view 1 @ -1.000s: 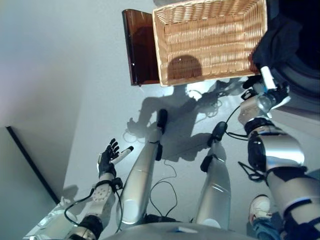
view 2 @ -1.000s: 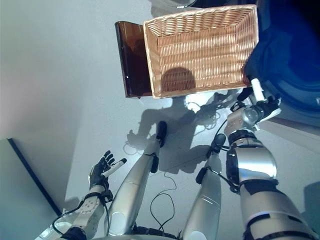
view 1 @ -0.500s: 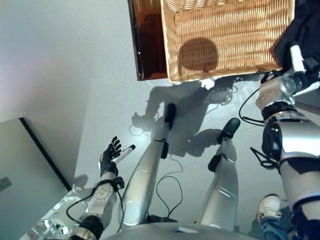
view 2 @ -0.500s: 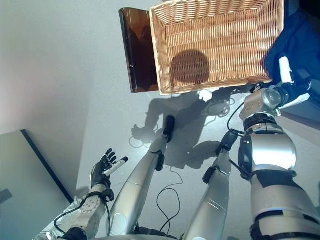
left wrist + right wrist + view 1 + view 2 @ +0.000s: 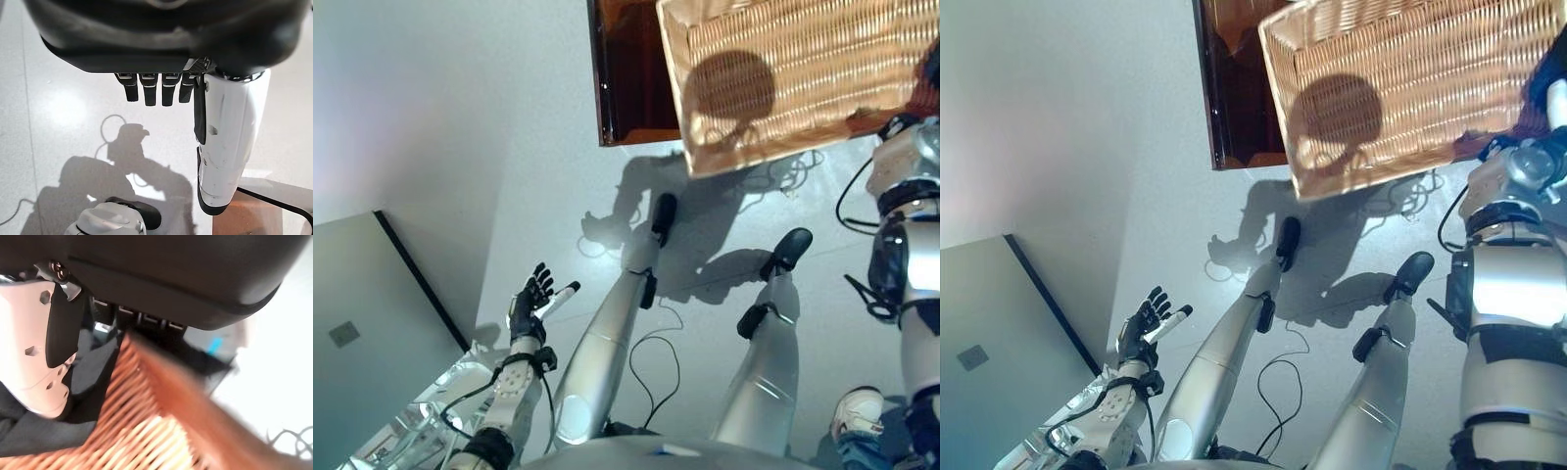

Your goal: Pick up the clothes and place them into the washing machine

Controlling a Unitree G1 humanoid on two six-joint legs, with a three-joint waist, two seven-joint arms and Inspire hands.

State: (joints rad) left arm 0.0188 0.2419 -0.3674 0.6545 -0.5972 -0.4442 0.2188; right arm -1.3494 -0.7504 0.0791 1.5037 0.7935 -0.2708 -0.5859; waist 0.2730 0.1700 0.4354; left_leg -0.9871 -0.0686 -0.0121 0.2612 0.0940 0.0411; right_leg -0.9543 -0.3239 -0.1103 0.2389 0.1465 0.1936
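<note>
A dark blue cloth (image 5: pixel 1540 83) hangs at the wicker basket's (image 5: pixel 1410 59) near right corner, at the right edge of the eye views. My right hand (image 5: pixel 1549 139) is at that corner, its white thumb pointing up against the cloth. In the right wrist view the thumb (image 5: pixel 34 362) lies on the dark cloth (image 5: pixel 34 435) beside the basket's rim (image 5: pixel 161 377). The fingers' ends are hidden there. My left hand (image 5: pixel 527 304) hangs low at the left over the floor, open and empty, as the left wrist view (image 5: pixel 161 34) confirms. No washing machine shows now.
A brown translucent panel (image 5: pixel 631 69) stands against the basket's left side. A grey slab with a dark edge (image 5: pixel 372 323) lies on the floor at the lower left. A person's shoe (image 5: pixel 857 406) shows at the lower right.
The whole picture has shifted, so the camera has moved: the basket and the panel now sit higher and further right. My right hand stays at the basket's corner. My left hand is unchanged.
</note>
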